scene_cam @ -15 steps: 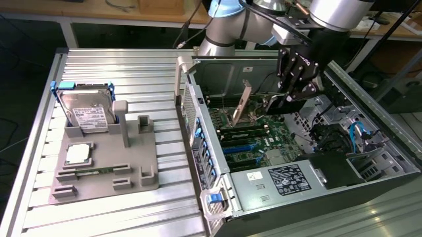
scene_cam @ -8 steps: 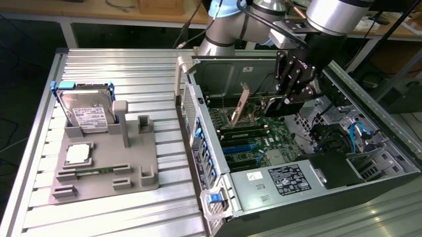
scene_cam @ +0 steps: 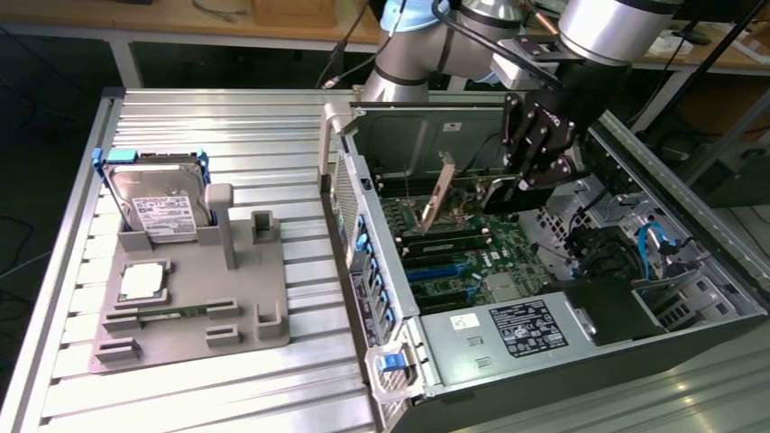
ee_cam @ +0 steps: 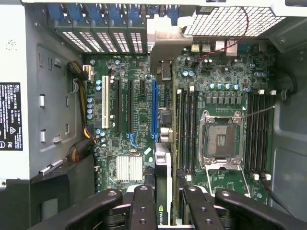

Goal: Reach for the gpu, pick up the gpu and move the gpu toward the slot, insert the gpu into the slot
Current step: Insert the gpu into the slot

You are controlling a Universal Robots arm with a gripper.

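Inside an open computer case (scene_cam: pixel 673 298), the gripper (ee_cam: pixel 168 194) pinches the gpu (ee_cam: pixel 163 163) between its black fingers (ee_cam: pixel 143 201). The card is seen edge-on from above, but one broad black face shows from the side. A small green logo sits on the card's edge between the fingers, its lettering readable as NVIDIA. The blue slot (ee_cam: pixel 154 108) lies just beside the card, beyond the fingertips; whether they touch cannot be told. Well apart from the gripper, outside the case, a hard drive (scene_cam: pixel 157 212) with a white label, its print too small to read, stands on the tabletop (scene_cam: pixel 241 117).
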